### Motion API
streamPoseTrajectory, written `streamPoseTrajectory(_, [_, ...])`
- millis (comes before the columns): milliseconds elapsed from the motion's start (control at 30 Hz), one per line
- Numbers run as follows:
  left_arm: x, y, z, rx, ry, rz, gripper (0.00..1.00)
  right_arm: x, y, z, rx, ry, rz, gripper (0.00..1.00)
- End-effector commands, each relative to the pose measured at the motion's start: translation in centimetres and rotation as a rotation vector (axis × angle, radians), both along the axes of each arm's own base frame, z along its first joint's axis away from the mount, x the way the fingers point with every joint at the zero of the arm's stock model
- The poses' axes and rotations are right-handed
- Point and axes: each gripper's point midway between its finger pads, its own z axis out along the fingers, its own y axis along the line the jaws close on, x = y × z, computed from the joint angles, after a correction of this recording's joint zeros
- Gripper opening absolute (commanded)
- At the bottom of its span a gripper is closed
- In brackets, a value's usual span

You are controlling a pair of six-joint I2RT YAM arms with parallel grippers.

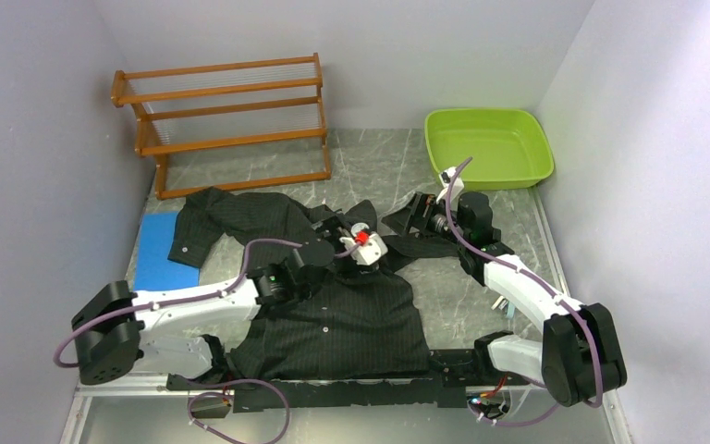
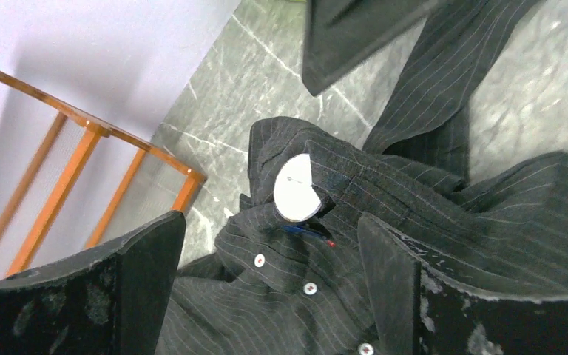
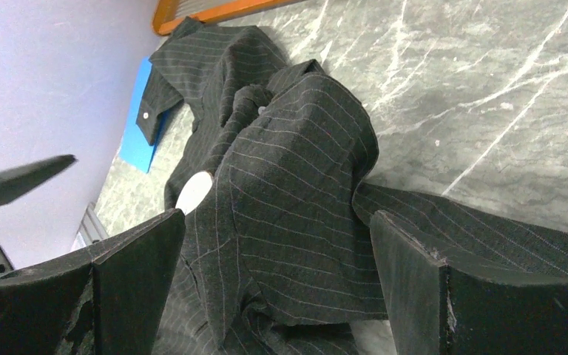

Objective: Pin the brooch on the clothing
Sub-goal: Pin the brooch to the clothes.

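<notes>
**Counts.** One clothing [image 1: 351, 319], one brooch [image 2: 294, 189], one wooden rack [image 1: 226, 120], one green tub [image 1: 488, 148], one blue mat [image 1: 157, 250] and two arms are shown on a grey marbled table [image 1: 481, 305]. Three small white buttons are counted along the shirt front in the left wrist view.

**Clothing.** A black long-sleeved shirt with thin pale pinstripes is laid rumpled at the middle of the table, between the two arms. Its body is spread toward the near edge. One sleeve is stretched toward the rack, with its cuff lying over an edge of the blue mat; the other sleeve is run toward the right arm. The collar region is bunched into folds.

**Brooch.** A round white disc, crossed by a fine pin line, is seen resting on the bunched folds near the collar. Its lower right edge is tucked under a fold.

**Pincers.** The left gripper [image 2: 270, 229] is held released above the collar folds, its jaws spread wide with the brooch lying beyond them, untouched. The right gripper [image 3: 277, 218] is likewise released, its jaws wide apart over a humped fold of sleeve, with nothing grasped.
</notes>
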Motion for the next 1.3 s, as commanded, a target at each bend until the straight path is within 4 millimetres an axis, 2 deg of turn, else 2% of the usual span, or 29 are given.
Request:
streamPoseTrajectory(0, [-0.4, 0.4, 4.7, -0.251, 0.092, 0.009, 0.93, -0.3, 0.3, 1.0, 0.018, -0.047, 0.035, 1.00])
streamPoseTrajectory(167, [0.8, 1.8, 5.2, -0.484, 0.416, 0.059, 0.94, -0.5, 0.5, 1.1, 0.020, -0.049, 0.051, 0.99])
streamPoseTrajectory(267, [1.8, 3.1, 4.2, -0.599, 0.623, 0.134, 0.94, -0.7, 0.7, 1.2, 0.020, -0.059, 0.071, 0.99])
streamPoseTrajectory(400, [2.5, 3.2, 2.6, -0.766, 0.925, 0.179, 0.91, -1.3, 1.3, 2.2, 0.027, -0.099, 0.123, 0.95])
streamPoseTrajectory(467, [1.9, 2.4, 2.4, -0.844, 1.080, 0.101, 0.86, -1.6, 1.8, 2.9, 0.020, -0.130, 0.162, 0.89])
streamPoseTrajectory(600, [1.8, 1.3, 3.3, -0.982, 1.232, -0.067, 0.71, -2.6, 3.6, 4.1, -0.033, -0.200, 0.228, 0.67])
streamPoseTrajectory(667, [1.8, 0.9, 3.2, -0.994, 1.264, -0.108, 0.65, -3.2, 4.6, 4.4, -0.062, -0.226, 0.250, 0.51])
streamPoseTrajectory(767, [2.1, 0.5, 2.3, -0.981, 1.296, -0.113, 0.62, -3.9, 5.7, 4.5, -0.072, -0.245, 0.277, 0.36])
streamPoseTrajectory(967, [3.2, -0.3, 0.4, -0.949, 1.321, -0.116, 0.61, -3.8, 6.3, 3.0, -0.076, -0.195, 0.276, 0.22])
streamPoseTrajectory(1067, [3.8, -0.4, -0.4, -0.922, 1.319, -0.096, 0.61, -3.4, 6.3, 2.2, -0.084, -0.165, 0.262, 0.18])
streamPoseTrajectory(1167, [4.2, -0.8, -0.2, -0.927, 1.304, -0.129, 0.62, -3.2, 6.4, 1.5, -0.092, -0.146, 0.258, 0.18])
streamPoseTrajectory(1267, [4.4, -1.1, 0.3, -0.941, 1.294, -0.163, 0.58, -3.1, 6.5, 1.0, -0.097, -0.132, 0.265, 0.17])
